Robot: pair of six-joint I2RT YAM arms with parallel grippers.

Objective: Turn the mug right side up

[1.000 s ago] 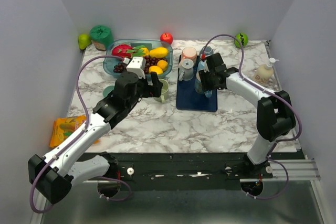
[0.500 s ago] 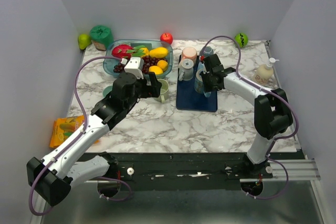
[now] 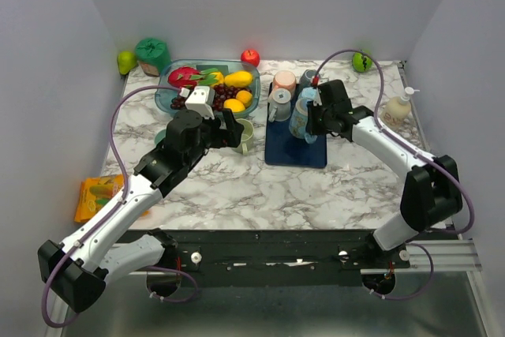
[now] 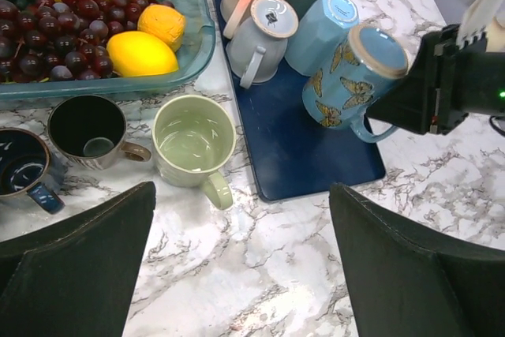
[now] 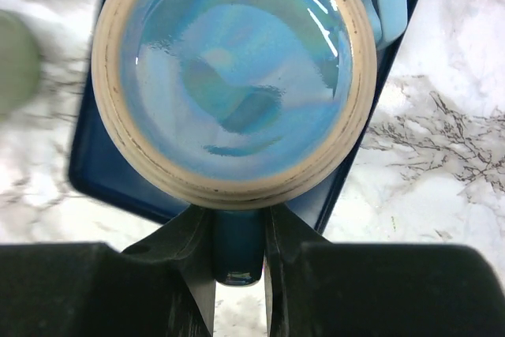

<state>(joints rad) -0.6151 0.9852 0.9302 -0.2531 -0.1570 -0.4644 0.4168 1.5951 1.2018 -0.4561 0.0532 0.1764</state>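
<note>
Your right claw (image 5: 238,230) grips the butterfly mug (image 4: 347,80) by its handle, tilted over the blue mat (image 4: 292,155); your left claw (image 4: 243,266) hangs released above the green cup (image 4: 193,136).

Surface: marble table (image 3: 237,187) | back: pear (image 3: 125,61), green jar (image 3: 152,54), apple (image 3: 250,57), green ball (image 3: 362,60) | left: fruit tub (image 4: 197,45), green mug (image 4: 193,140), brown mug (image 4: 87,128), blue mug (image 4: 20,167), orange packet (image 3: 99,195) | middle: navy mat (image 4: 292,155) | right: soap bottle (image 3: 398,108)

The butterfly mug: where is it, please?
Left wrist view, right side: butterfly mug tilted over the navy mat, handle in the right gripper, beside the pale-blue mug.
</note>
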